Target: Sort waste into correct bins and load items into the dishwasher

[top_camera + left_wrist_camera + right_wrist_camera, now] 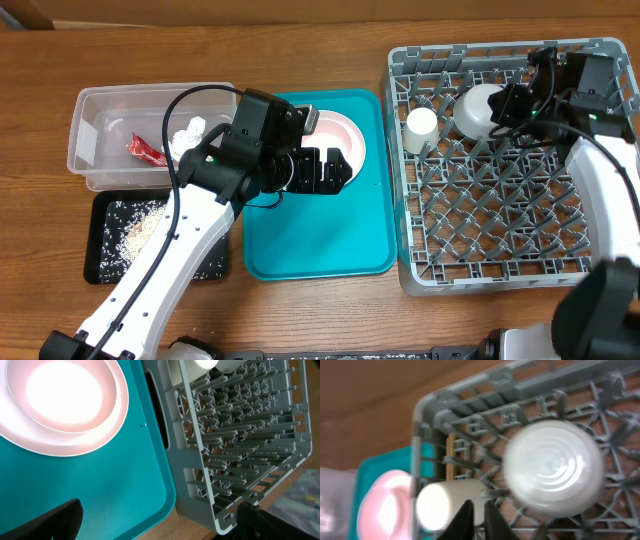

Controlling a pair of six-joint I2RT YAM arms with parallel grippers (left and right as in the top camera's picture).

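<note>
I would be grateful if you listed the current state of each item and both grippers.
Red wrapper: inside the clear tub.
White tissue: inside that tub.
Rice grains: in the black tray.
Pink plate: on the teal tray.
White cup: in the dish rack.
White bowl: upside down in the rack.
Left gripper: open, empty.
Right gripper: shut, empty.

- Grey lattice dish rack (500,220): right side of the table, rows of upright pegs.
- White bowl (478,110): upside down in the rack's far-left part.
- White cup (421,127): in the rack, just left of the bowl.
- Pink plate (342,138): flat, left of the rack.
- Clear tub (100,108): far left, holding a red wrapper (147,150) and a crumpled white tissue (188,134).
- Black tray (97,268): on the near side of the tub, strewn with rice (135,232).
</note>
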